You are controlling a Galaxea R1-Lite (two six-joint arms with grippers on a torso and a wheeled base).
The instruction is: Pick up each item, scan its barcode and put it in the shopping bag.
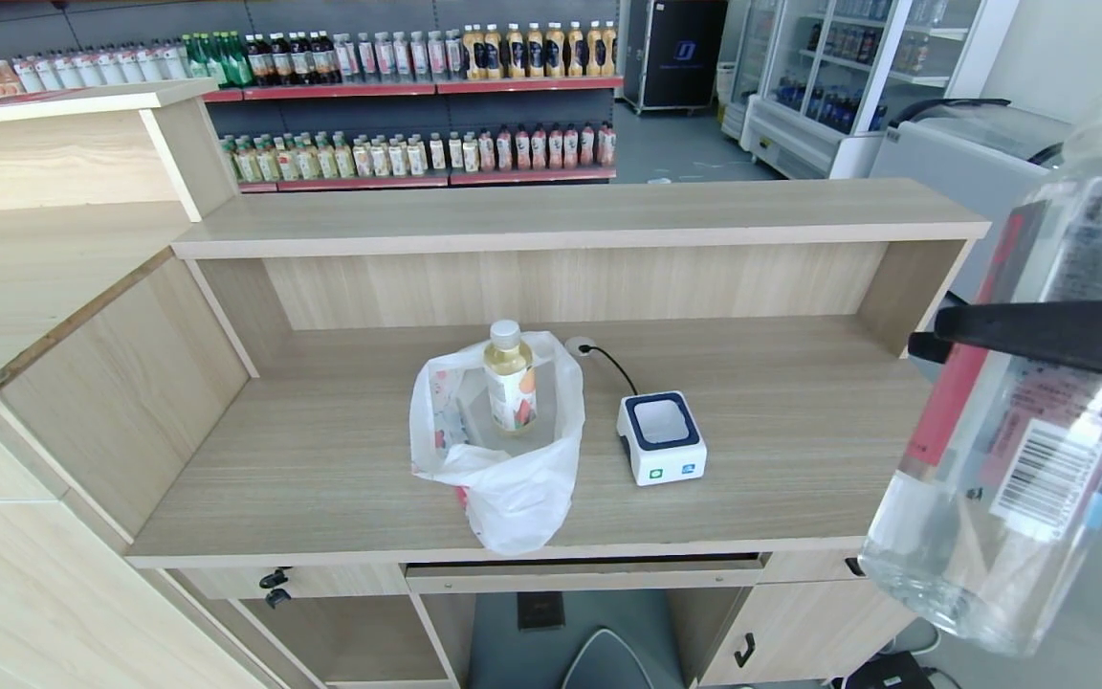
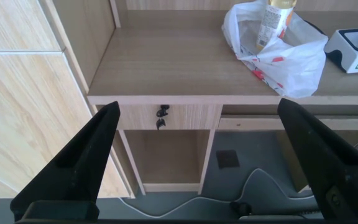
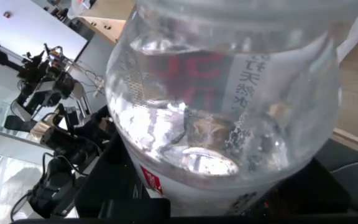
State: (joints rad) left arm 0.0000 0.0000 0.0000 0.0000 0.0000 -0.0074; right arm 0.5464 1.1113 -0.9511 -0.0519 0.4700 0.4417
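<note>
So the right claw (image 1: 1048, 340) is clamped around the middle of a clear water bottle (image 1: 991, 498), which is up in the air, well to the right of the scanner (image 1: 661, 435) and well above it, tilted with the cap end up. My guess is the scan is the step in hand.

The barcode (image 1: 1044, 476) sits low on the label and faces back toward the robot, not down. I'd roll the wrist so that patch looks straight into the scanner's dark window, then come in from the right and pause just over the glass.

Watch the shopping bag (image 1: 513, 478). It sits just left of the scanner on the desk (image 1: 321, 459), mouth open, with a tea bottle (image 1: 510, 378) standing inside. Overshoot past the scanner and the water bottle's base could snag the plastic or tip that bottle.

The left claw (image 2: 197, 162) is spread wide with nothing in it, hanging low in front of the desk, well left of the scanner. It could probably steady the bag later.
</note>
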